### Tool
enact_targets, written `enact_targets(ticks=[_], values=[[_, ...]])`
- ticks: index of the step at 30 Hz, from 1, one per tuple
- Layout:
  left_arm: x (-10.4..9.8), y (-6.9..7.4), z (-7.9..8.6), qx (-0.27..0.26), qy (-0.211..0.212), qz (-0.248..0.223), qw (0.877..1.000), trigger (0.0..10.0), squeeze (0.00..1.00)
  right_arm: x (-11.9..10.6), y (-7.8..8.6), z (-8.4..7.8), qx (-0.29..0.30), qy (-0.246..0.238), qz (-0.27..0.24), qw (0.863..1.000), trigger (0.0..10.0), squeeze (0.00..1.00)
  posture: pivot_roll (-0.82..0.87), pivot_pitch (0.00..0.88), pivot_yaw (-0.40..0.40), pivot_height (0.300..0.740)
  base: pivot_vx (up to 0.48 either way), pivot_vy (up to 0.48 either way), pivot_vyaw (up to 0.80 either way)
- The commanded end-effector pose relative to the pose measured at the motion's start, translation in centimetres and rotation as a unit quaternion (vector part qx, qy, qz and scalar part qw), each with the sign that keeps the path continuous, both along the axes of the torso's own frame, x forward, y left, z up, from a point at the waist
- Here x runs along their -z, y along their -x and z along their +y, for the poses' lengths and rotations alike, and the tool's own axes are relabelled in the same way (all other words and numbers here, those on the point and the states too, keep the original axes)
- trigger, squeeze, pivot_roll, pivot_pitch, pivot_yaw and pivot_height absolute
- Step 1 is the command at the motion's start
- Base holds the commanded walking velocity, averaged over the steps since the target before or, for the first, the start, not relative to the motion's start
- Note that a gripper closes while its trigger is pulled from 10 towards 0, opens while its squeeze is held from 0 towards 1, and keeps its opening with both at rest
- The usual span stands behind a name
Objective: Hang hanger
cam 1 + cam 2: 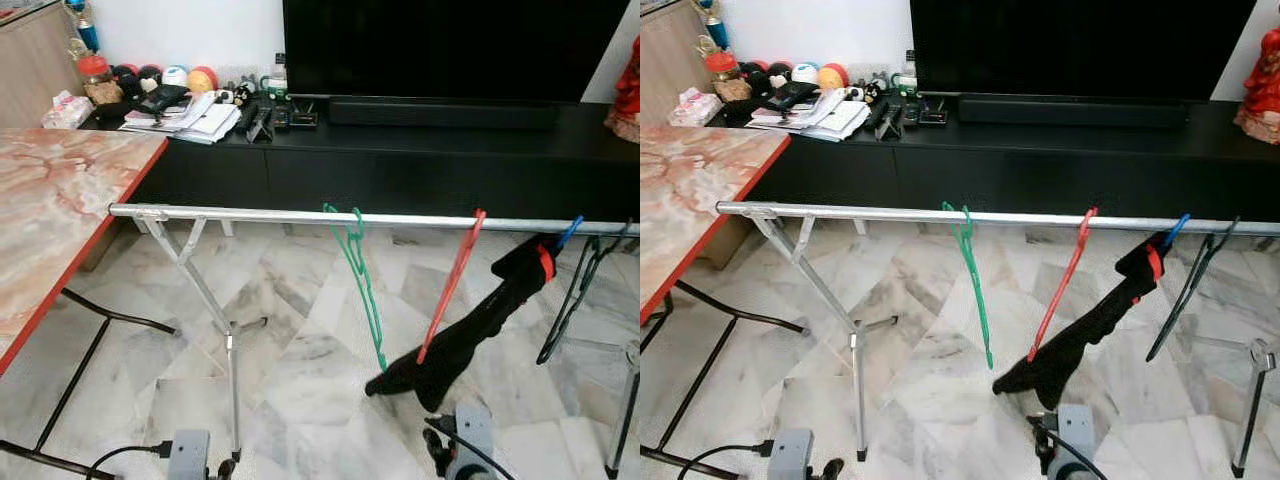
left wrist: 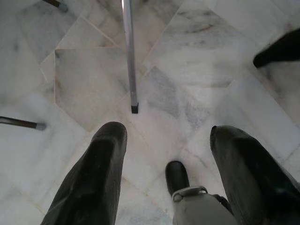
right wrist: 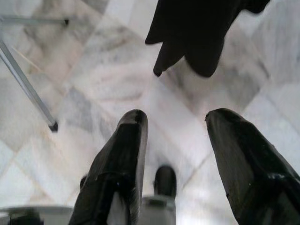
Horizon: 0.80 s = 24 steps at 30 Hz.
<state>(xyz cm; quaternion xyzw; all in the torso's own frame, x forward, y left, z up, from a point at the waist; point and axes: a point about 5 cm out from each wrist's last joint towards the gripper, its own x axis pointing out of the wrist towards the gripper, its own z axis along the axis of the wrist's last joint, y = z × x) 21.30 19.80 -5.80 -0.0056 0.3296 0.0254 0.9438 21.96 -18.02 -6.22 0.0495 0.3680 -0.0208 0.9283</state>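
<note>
4 hangers ride the rail (image 1: 300, 216) by their hooks, blue hanger (image 1: 452, 283) carrying dark cloth (image 1: 470, 335); left tool (image 2: 164, 173) and right tool (image 3: 176, 164) hang low, agape, empty.

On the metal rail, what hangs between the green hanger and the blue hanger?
In the left eye view, the red hanger and a black garment hang on the rail between the green hanger and the blue hanger.

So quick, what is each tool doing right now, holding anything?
Left tool: open, holding nothing, hanging above the marble floor.
Right tool: open, holding nothing, below the black garment.
</note>
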Motion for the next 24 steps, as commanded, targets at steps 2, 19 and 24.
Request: enact_targets(ticks=[2, 19, 24], values=[[-0.1, -0.1, 0.5, 0.001, -0.008, 0.007, 1.0, 10.0, 0.0, 0.6, 0.8, 0.2, 0.009, -0.01, 0.02, 1.0, 10.0, 0.0, -0.03, 0.102, 0.021, 0.74, 0.0, 0.0, 0.0], [0.4, 0.8, 2.4, -0.058, 0.0, 0.039, 0.998, 10.0, 0.0, 1.0, 1.5, -0.5, 0.011, 0.002, 0.041, 0.999, 10.0, 0.0, -0.06, 0.102, 0.012, 0.74, 0.0, 0.0, 0.0], [0.3, 0.5, 2.5, -0.064, 0.004, 0.043, 0.997, 10.0, 0.0, 0.7, 1.0, -0.7, 0.02, 0.003, 0.041, 0.999, 10.0, 0.0, -0.06, 0.081, 0.008, 0.74, 0.0, 0.0, 0.0]])
